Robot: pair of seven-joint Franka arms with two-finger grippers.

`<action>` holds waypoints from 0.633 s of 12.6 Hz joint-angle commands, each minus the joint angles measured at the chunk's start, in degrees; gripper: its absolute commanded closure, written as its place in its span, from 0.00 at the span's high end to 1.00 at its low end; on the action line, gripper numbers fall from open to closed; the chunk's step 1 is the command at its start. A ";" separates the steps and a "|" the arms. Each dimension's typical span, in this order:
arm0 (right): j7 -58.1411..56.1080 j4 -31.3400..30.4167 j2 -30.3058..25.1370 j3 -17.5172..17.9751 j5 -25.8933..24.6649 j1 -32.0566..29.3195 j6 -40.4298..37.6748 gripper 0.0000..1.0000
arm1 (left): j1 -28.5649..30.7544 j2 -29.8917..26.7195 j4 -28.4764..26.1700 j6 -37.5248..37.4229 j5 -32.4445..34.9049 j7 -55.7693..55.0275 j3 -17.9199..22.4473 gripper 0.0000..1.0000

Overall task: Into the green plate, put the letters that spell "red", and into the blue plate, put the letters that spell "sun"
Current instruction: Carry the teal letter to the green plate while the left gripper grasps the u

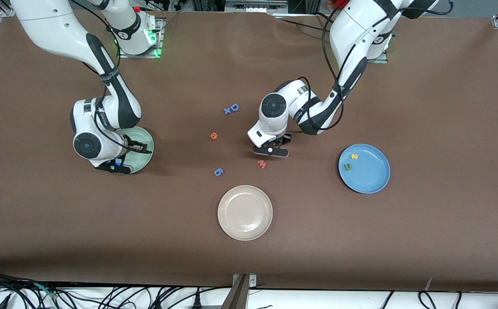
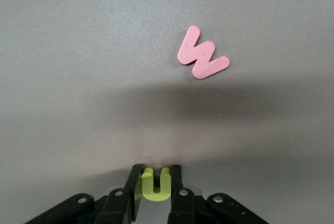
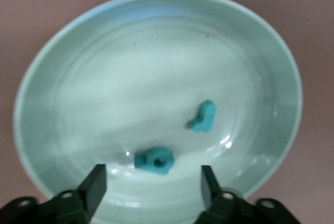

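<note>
Yellow foam "u" (image 2: pixel 156 184) is pinched between the closed left gripper (image 2: pixel 155 192), just beside the pink "w" (image 2: pixel 202 53). Two teal letters (image 3: pixel 154 160) lie below the open right gripper (image 3: pixel 152 188) in the pale green plate (image 3: pixel 57 57); the orange "e" (image 1: pixel 214 136) is judged left.

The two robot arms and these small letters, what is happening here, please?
The arms sort foam letters into plates. The left gripper, low over the table beside the pink "w", is shut on the yellow "u". The right gripper is open over the green plate, where the teal "d" and teal "r" lie. The blue plate holds the yellow "s" and olive "n". The orange "e" is on the table.
</note>
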 commanded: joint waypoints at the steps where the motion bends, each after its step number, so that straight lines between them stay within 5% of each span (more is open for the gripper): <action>1: 1.35 1.19 -4.72 1.89 4.15 0.10 -5.91 0.98 | 0.39 -0.03 0.10 -0.61 1.32 -1.05 0.27 0.08; 8: 27.68 4.88 -5.44 14.80 5.05 2.03 -3.30 0.98 | 5.65 -2.67 7.20 -14.56 1.85 8.42 0.35 0.07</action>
